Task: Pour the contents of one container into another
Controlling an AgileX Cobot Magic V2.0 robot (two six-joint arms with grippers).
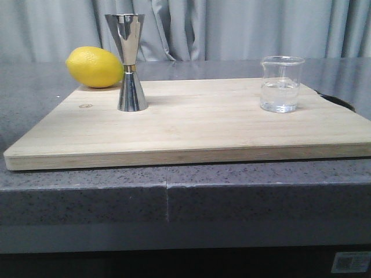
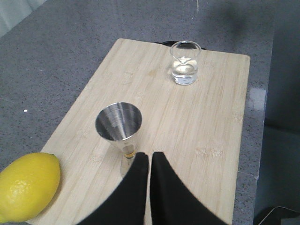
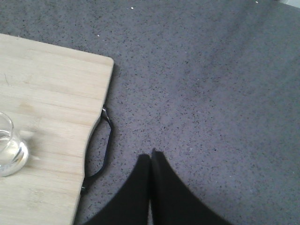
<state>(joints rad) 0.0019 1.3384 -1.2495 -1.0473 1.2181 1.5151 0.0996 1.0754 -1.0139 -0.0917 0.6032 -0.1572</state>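
Note:
The clear glass beaker (image 1: 281,84) stands upright on the right part of the wooden board (image 1: 197,130), with clear liquid in its lower part. The steel jigger (image 1: 128,62) with a gold waist band stands upright on the board's left part. In the left wrist view the jigger (image 2: 120,126) is just beyond my left gripper (image 2: 149,155), which is shut and empty above the board; the beaker (image 2: 184,63) is farther off. My right gripper (image 3: 150,156) is shut and empty over the grey counter, off the board's end, with the beaker (image 3: 8,147) at the frame edge. Neither gripper shows in the front view.
A yellow lemon (image 1: 94,67) lies at the board's back left corner, also seen as the lemon (image 2: 26,186) beside the jigger. The board has a dark handle loop (image 3: 104,150) at its right end. Grey speckled counter (image 1: 174,191) surrounds the board; curtains hang behind.

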